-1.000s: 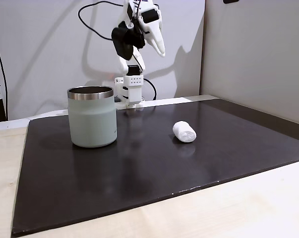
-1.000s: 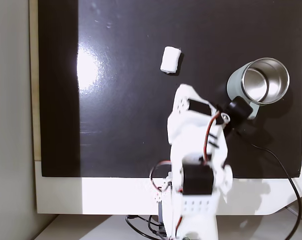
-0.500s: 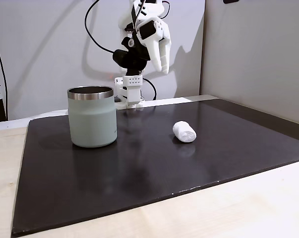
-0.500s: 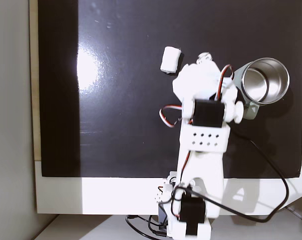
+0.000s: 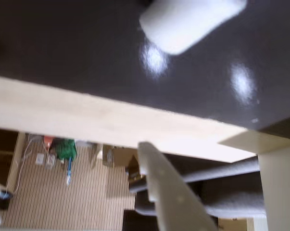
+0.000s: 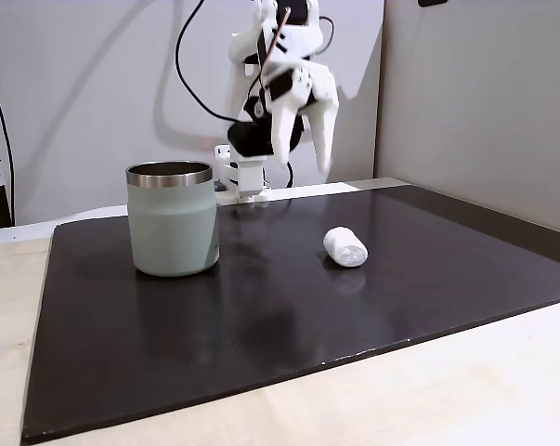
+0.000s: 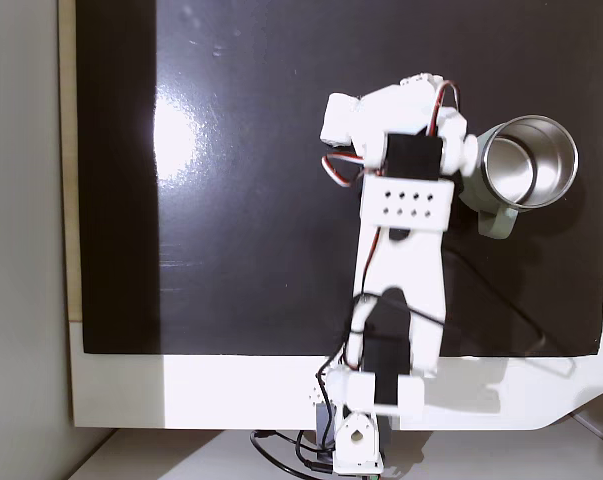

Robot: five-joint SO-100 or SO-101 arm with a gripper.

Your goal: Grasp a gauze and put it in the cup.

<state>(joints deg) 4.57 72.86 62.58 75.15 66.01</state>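
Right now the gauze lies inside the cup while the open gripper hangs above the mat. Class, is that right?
Not quite. The gauze lies on the dark mat, apart from the cup, to its right in the side fixed view. In the fixed view from above, the cup's steel inside shows bare. The rest stands: the gripper hangs open above the mat.

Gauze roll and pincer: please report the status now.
Pincer open, raised above the mat. Gauze roll lying free on the mat, not gripped. Cup upright, apart. Nothing in the way.
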